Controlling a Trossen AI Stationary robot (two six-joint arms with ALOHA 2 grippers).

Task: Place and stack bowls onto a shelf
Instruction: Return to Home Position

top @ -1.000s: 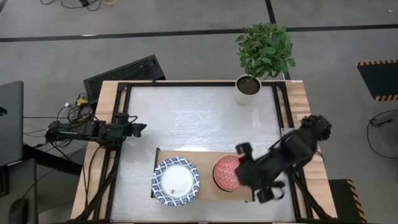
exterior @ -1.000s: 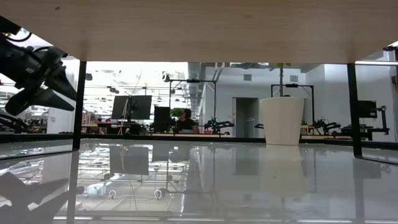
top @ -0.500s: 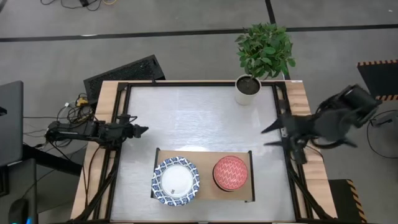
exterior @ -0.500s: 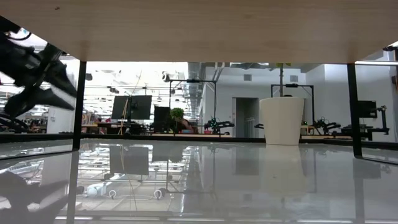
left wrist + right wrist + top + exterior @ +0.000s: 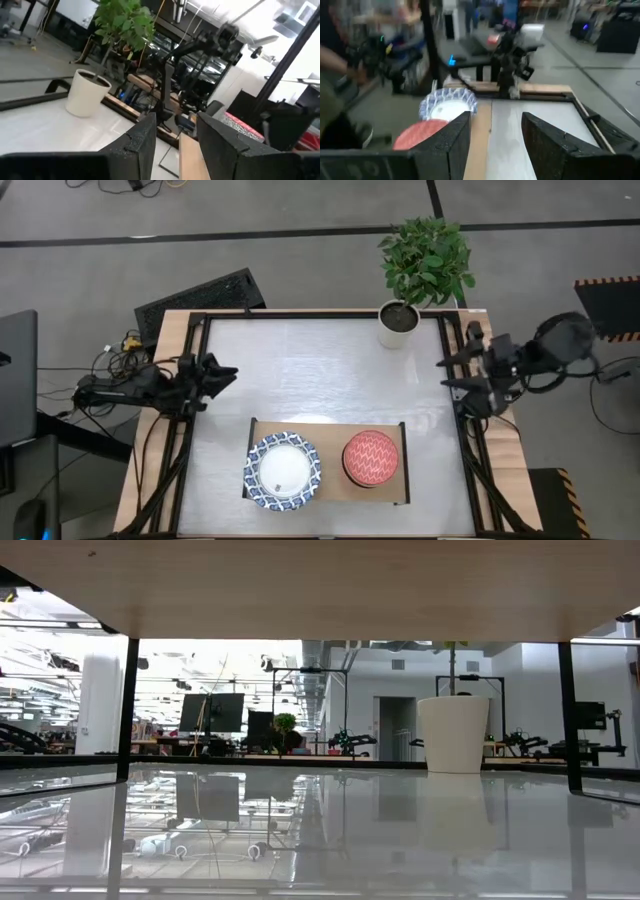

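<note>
On the low light-wood shelf [image 5: 330,442] near the table's front edge stand two bowls: a large blue-and-white one [image 5: 283,471] with a white inside on the left, and a pink-red patterned one [image 5: 371,458] on the right. Both show in the right wrist view, the blue-and-white bowl [image 5: 449,104] and the red bowl [image 5: 417,134]. My left gripper [image 5: 222,372] hovers open at the table's left edge, pointing toward the middle. At the right edge my right gripper [image 5: 450,370] is held high and open, pointing left. Neither holds anything.
A white plant pot [image 5: 398,322] with a green plant stands at the table's far right corner. Black frame rails run along the table's left and right edges. The low view looks under the shelf board [image 5: 320,590] toward the pot [image 5: 453,733].
My right gripper has drawn back from beside the red bowl toward the table's right edge and farther back, rising and tipping from pointing down to nearly level. My left gripper has risen and tipped up, leaving the low view. The bowls have stayed in place on the shelf.
</note>
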